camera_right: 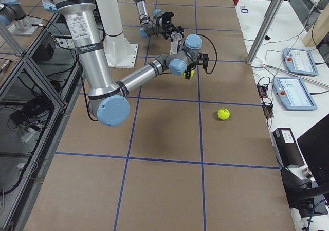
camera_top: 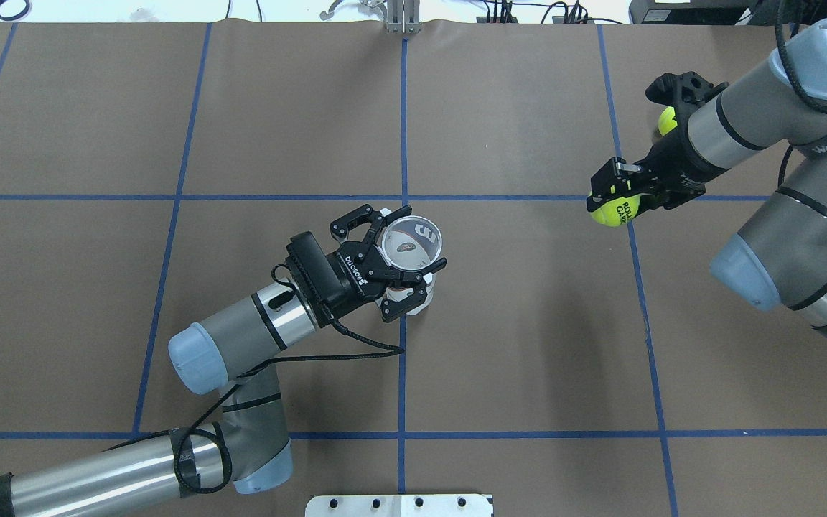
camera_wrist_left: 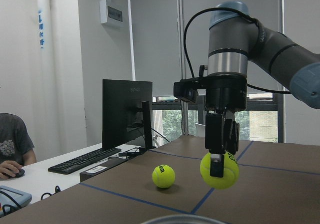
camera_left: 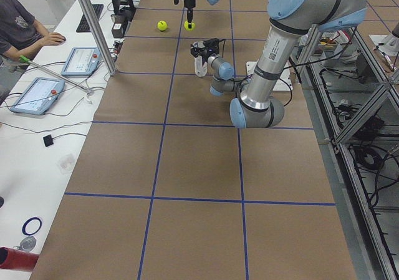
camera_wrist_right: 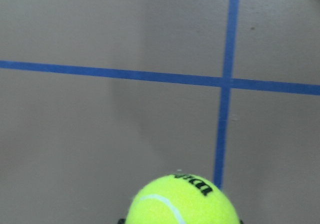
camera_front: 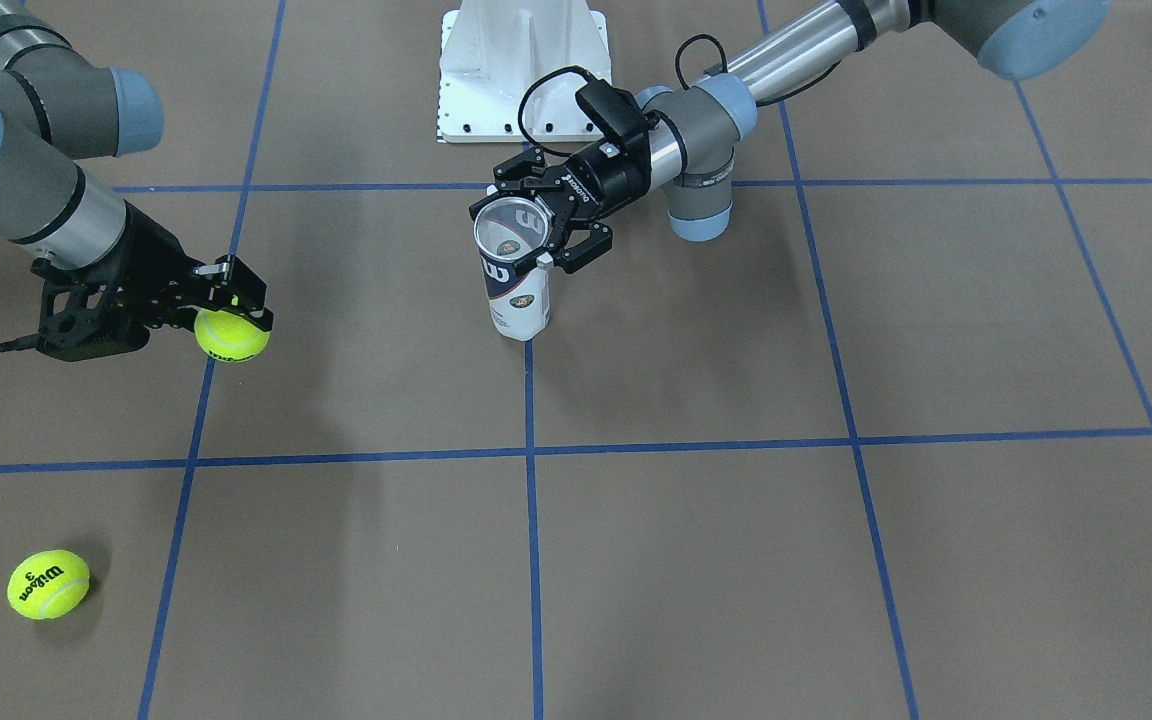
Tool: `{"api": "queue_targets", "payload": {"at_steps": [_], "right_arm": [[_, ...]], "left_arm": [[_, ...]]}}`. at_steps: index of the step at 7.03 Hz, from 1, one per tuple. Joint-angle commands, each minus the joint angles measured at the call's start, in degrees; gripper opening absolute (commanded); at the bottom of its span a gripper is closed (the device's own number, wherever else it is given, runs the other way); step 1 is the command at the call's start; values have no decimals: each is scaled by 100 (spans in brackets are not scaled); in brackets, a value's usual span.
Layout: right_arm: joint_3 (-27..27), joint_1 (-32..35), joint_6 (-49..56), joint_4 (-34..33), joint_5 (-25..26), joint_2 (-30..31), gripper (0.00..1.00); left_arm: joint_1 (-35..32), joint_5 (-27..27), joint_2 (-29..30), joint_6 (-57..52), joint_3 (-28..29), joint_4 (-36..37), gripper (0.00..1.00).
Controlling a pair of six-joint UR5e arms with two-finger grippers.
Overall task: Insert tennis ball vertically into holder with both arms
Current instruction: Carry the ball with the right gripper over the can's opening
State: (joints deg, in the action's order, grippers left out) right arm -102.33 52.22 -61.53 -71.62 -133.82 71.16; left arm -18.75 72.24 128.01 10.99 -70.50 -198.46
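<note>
Clear holder point(camera_front: 518, 295), upright, is clamped by the left tool point(camera_top: 405, 260); well apart from it, the right tool point(camera_top: 611, 201) clamps a tennis ball point(camera_front: 231, 335).

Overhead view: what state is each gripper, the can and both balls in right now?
Left gripper: shut on can.
Can: upright, mouth open, gripped near rim.
Right gripper: shut on held ball.
Held ball: off the table, away from can.
Loose ball: lying on table, untouched.
</note>
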Motion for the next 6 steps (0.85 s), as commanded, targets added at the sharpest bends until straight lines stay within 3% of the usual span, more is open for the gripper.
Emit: {"api": "queue_targets", "payload": {"at_steps": [1,4,6], "right_arm": [[-364,-228,-795,-605,-13,-618,0],[-489,-632,-2140,-757,92,-1532,0],[-463,-1044,-2328,-844,538,-1876,0]], "left_arm": [[3,1,-22,0,1,-9,91],[3,-8,-40,0,-7,-70,91],[3,-8,-40,0,-7,-88,88]]}}
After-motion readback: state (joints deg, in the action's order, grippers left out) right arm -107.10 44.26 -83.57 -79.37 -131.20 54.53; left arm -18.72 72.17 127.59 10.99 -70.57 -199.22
